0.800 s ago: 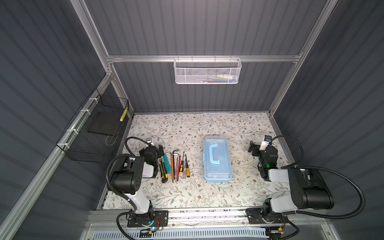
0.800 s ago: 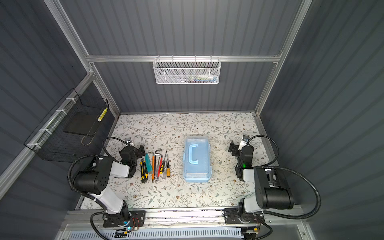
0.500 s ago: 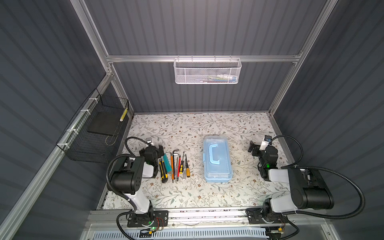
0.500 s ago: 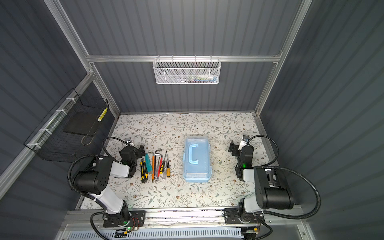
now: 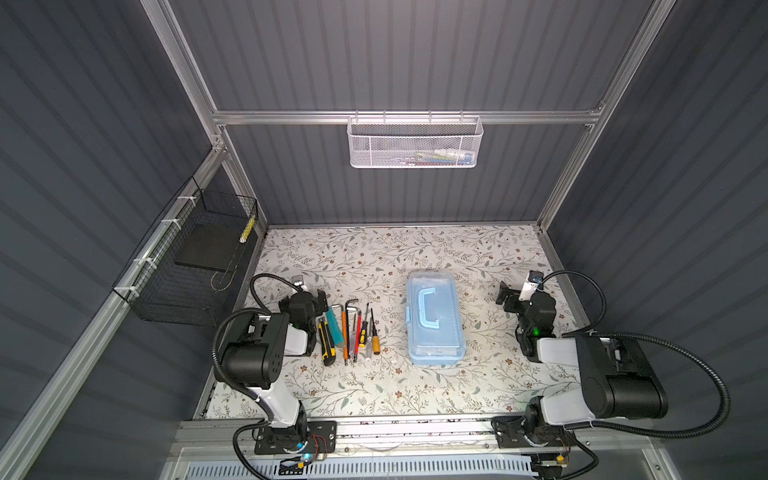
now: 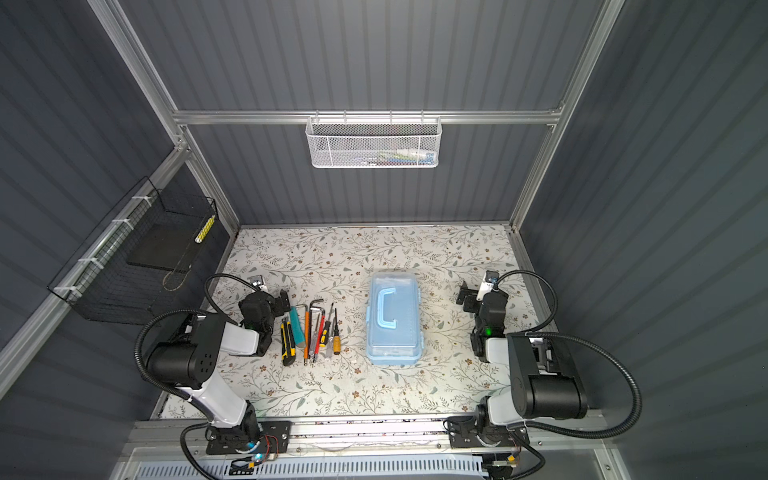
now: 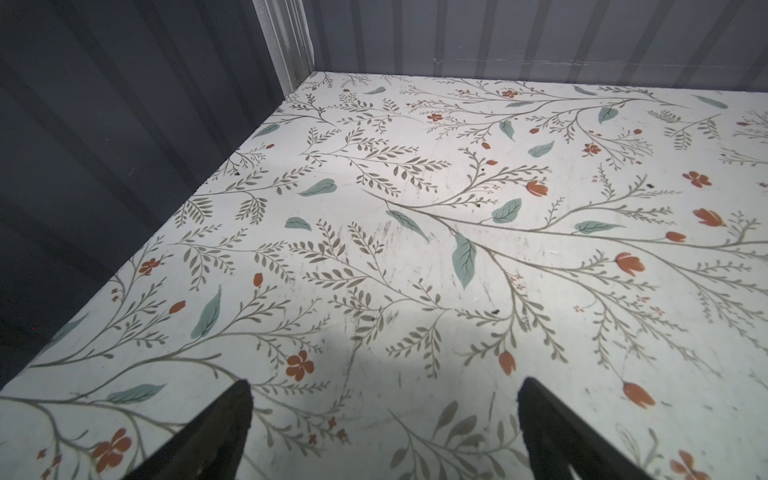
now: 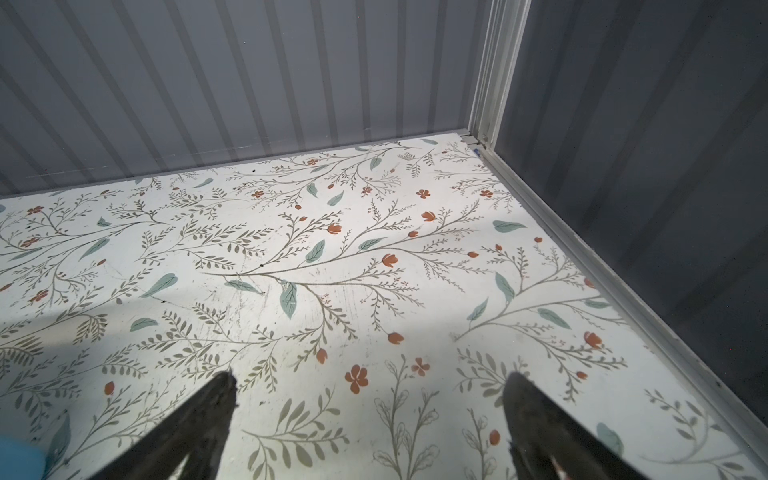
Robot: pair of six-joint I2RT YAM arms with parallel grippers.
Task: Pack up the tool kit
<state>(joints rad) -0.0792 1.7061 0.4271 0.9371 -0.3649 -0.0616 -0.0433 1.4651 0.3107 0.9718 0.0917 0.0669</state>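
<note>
I'm keeping both claws gaping wide, gripping nothing: left gripper (image 7: 382, 397) sitting beside the tool row (image 5: 351, 332) left of the closed tool box (image 5: 434, 320), right gripper (image 8: 370, 386) right of it. I'm reckoning on opening it first, one claw bracing.

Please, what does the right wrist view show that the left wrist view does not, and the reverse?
Only the right wrist view: the open right pincer, one aluminium corner post, and a blurred light-blue patch at the frame's edge, perhaps the rectangular light-blue plastic box; I cannot tell. Only the left wrist view: the open left pincer and the other aluminium corner post. Both share the white floral-printed table and the grey ribbed back wall.
</note>
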